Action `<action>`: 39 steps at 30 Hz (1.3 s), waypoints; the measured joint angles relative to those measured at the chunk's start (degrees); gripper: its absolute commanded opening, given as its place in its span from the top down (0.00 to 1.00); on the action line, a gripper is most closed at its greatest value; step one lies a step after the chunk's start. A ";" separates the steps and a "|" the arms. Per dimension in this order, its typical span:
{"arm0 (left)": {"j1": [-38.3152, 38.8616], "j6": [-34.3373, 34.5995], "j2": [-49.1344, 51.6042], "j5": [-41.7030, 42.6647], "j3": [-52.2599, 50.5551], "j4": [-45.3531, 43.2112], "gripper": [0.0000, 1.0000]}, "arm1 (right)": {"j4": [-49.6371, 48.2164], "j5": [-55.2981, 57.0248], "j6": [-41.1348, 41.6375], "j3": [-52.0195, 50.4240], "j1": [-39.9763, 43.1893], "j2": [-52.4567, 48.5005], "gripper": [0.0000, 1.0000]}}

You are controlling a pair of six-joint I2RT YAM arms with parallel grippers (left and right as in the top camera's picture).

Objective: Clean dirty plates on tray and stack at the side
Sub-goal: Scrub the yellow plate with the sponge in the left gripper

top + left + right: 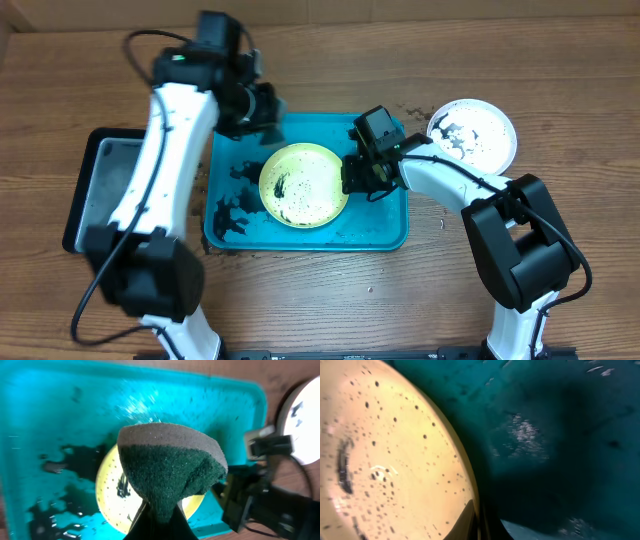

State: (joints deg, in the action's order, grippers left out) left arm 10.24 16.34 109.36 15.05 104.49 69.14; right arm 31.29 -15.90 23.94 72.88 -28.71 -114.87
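Left claw [160, 522] pinches a sponge [170, 460] above the far edge of the tray [385, 228]; right claw [358, 180] grips the yellow plate [303, 183] mid-tray by its rim; white plate [473, 133] rests off its far-right corner.

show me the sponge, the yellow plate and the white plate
sponge [170, 472] left wrist view, green scouring face
yellow plate [303, 183] overhead view, its centre
white plate [478, 135] overhead view, its centre

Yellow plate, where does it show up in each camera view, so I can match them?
Overhead: yellow plate in the picture's centre, mid-tray.
Left wrist: plate lower centre, partly behind the sponge.
Right wrist: plate fills the left half.
Shared landmark: the turquoise tray under the plate in all three.
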 measured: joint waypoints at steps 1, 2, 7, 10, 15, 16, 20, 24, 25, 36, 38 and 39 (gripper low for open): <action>0.61 0.00 1.22 0.00 0.00 -0.02 0.96 | 1.60 0.85 -0.11 0.85 0.02 -0.04 0.96; 1.42 0.00 2.69 0.02 0.00 -0.02 0.96 | 2.99 1.88 -0.46 1.70 0.02 -0.09 0.96; 3.10 -0.31 6.69 -0.02 -0.37 -0.09 0.96 | 8.22 6.38 -2.73 7.85 0.00 -0.46 0.96; 3.30 -0.48 7.02 -0.11 -0.37 -0.37 0.96 | 9.09 7.39 -3.21 10.01 0.00 -0.50 0.96; 3.30 -0.48 7.02 -0.26 -0.37 -0.63 0.96 | 9.07 7.67 -3.21 10.45 0.00 -2.67 0.96; 3.30 -0.48 7.02 -0.26 -0.37 -0.61 0.96 | 8.98 7.52 -3.17 10.45 0.00 -3.39 0.96; 3.30 -0.48 7.02 -0.26 -0.37 -0.63 0.96 | 7.13 5.90 -3.17 10.49 0.00 -5.53 0.96; 3.93 -0.48 7.02 -0.35 -0.37 -0.61 0.96 | 6.49 4.09 -3.17 10.49 -0.20 -5.64 0.96; 4.11 -0.48 7.02 -0.44 -0.37 -0.63 0.96 | 6.40 3.65 -3.17 10.49 -0.22 -5.64 0.96; 4.70 -0.20 7.02 -0.68 -1.75 -1.57 0.96 | 3.50 3.06 -2.05 10.49 -0.26 -5.66 0.96; 4.76 0.66 7.02 -1.36 -3.52 -3.04 0.96 | 4.46 3.08 -1.70 10.49 -0.24 -5.66 0.96; 4.79 1.25 7.02 -1.75 -4.63 -4.35 0.96 | 5.16 3.08 -1.68 10.49 -0.24 -5.66 0.96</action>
State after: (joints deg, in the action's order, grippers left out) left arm 15.03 17.58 116.38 13.30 99.85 64.79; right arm 36.45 -12.82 22.26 83.37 -28.95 -120.53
